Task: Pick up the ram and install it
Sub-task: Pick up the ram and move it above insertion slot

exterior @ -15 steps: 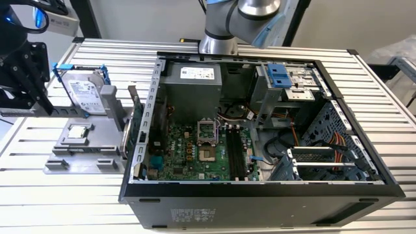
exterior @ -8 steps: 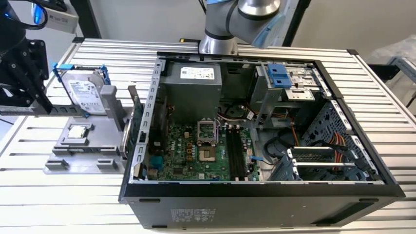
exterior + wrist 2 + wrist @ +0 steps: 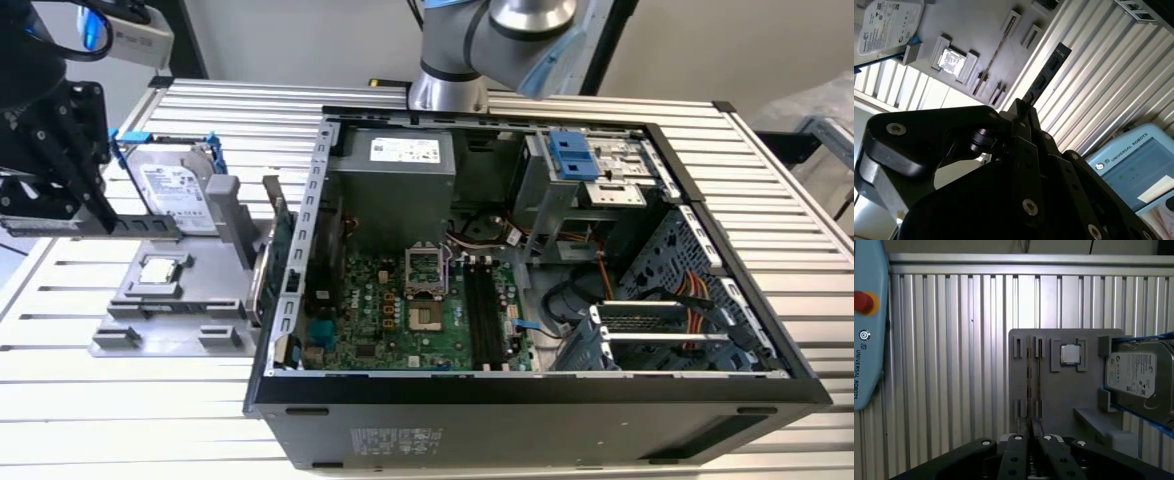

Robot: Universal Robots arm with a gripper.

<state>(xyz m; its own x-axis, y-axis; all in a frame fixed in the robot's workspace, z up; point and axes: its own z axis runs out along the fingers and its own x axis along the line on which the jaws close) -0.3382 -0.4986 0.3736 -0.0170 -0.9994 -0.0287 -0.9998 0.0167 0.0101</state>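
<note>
Slatted metal table (image 3: 107,400) spreads under everything, well below the claw (image 3: 104,222). Open PC case (image 3: 534,425) lies on it, well apart from the claw toward the exterior view's right. Inside are a green motherboard (image 3: 387,310) & long dark mem slots (image 3: 481,315), none near the claw. Arm (image 3: 447,85) rises behind the case, its base far from the claw. Grey parts tray (image 3: 174,300) sits right under the claw, betw claw and case. Pale blue pendant (image 3: 866,340) lies on the table off to one side of the claw in the first wrist view. Silver hard drive (image 3: 174,190) w/ blue brackets is propped at the tray's far end, just beyond the claw tips.

Claw is pinched narrow on the ram (image 3: 144,228). The thin stick hangs level, pokes out both sides of the fingers and is clear of the tray, in the air above it. In the second wrist view the dark ram (image 3: 1046,75) runs straight out from the closed claw (image 3: 1021,107). In the first wrist view it shows edge-on (image 3: 1029,375), over the tray's slot posts. Small square silver-topped chip (image 3: 160,268) sits in its tray pocket, below the claw & a bit toward the case
</note>
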